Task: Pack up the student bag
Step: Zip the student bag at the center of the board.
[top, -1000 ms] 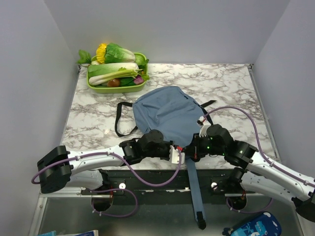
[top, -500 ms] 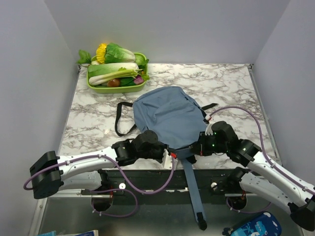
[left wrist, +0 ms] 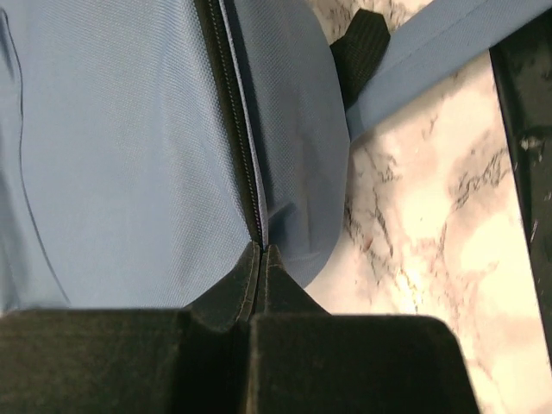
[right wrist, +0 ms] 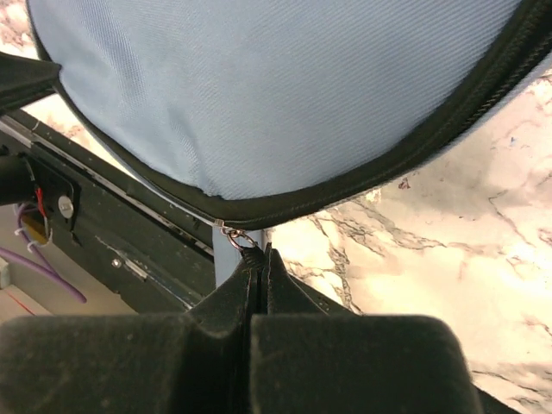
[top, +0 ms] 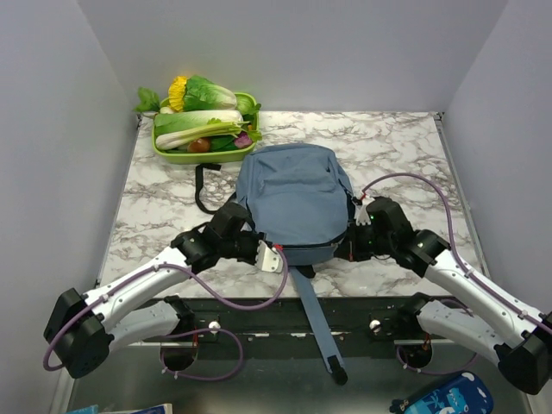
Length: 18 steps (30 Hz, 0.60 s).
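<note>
Student bag (top: 293,194) slid back, outstretched left gripper (top: 260,247) and right gripper (top: 352,243) pinching it.

Nothing legible shows anywhere. The large soft dusty-blue fabric backpack (top: 293,194) carries no readable label or brand, and the white print on the small dark-blue pouch (top: 448,398) is too small to make out.
</note>
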Available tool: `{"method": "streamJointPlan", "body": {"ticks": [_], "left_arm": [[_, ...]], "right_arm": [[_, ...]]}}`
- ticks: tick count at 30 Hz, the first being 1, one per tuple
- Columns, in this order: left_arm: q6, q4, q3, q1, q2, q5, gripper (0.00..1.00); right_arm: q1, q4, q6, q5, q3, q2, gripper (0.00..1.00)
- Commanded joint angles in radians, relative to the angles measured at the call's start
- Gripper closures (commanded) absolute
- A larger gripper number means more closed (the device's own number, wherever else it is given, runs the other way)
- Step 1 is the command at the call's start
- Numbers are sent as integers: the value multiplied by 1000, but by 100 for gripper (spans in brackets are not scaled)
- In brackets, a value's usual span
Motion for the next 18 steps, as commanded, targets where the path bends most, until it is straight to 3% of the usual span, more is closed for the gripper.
{"method": "streamJointPlan", "body": {"ticks": [1, 5, 7, 8, 9, 11, 14, 18], "left_arm": [[142, -314, -54, 99, -71, -89, 100], [138, -319, -51, 147, -108, -69, 93], [18, -317, 22, 145, -107, -10, 79], [-42, -310, 65, 145, -104, 18, 71], [-122, -301, 156, 141, -102, 47, 47], [-246, -267, 226, 99, -75, 119, 40], [-342, -181, 294, -37, -30, 100, 1], [-425, -23, 276, -190, 36, 31, 1]], "right_arm": [[-31, -34, -67, 127, 49, -11, 100], [-33, -15, -70, 105, 30, -17, 100], [-33, 21, -69, 34, 8, -22, 99], [-33, 37, -66, 10, 0, -22, 99], [-33, 63, -61, -8, -6, -20, 100], [-31, 81, -52, -43, -16, -16, 100], [-33, 106, -49, -71, -23, -10, 99], [-33, 118, -47, -82, -18, -7, 99]]}}
